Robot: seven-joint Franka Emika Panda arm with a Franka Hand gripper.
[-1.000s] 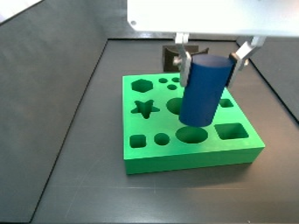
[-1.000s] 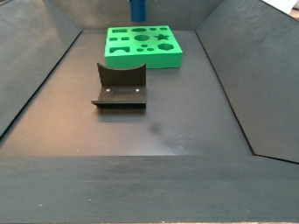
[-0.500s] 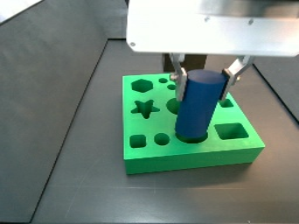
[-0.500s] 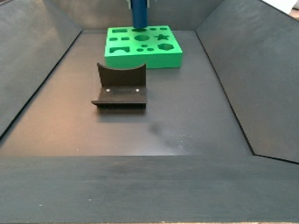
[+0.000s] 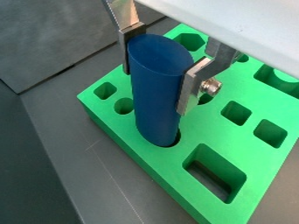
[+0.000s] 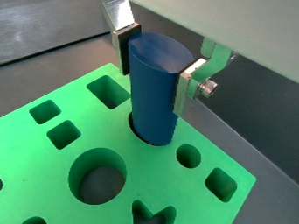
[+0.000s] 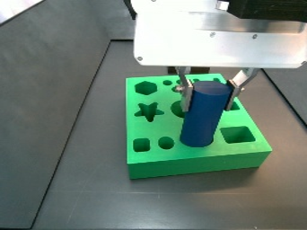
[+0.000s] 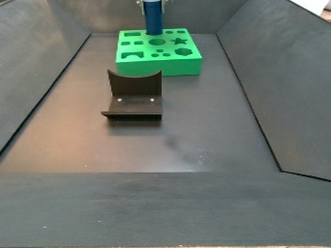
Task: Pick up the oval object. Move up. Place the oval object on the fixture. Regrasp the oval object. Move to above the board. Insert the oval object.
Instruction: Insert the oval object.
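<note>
Insertion is the step in hand, by my reading. The gripper (image 5: 160, 59) stands directly over the board (image 5: 140, 150), its two silver fingers (image 6: 190, 79) closed against opposite sides of the oval object (image 5: 156, 86), near the peg's upper end. The oval object hangs upright, long axis vertical and square to the board's top face, so it lies straight below the gripper and points down into the slab.

In both wrist views its lower end meets the mouth of an oval hole (image 6: 133, 129) in the board, and a thin rim of that hole shows around the base. It looks just entered rather than seated, since most of the blue body stands clear above the green surface; how deep it sits cannot be told. A side view shows the same: the peg (image 7: 202, 112) upright at a hole close to the board's near edge, with the square cut-out (image 7: 238, 135) just beside it.

What remains appears to be a straight downward push, which will bind if the peg's oval is twisted against the hole.

The fixture (image 8: 134, 95) sits on the dark floor (image 8: 195, 136), apart from the board and empty.
</note>
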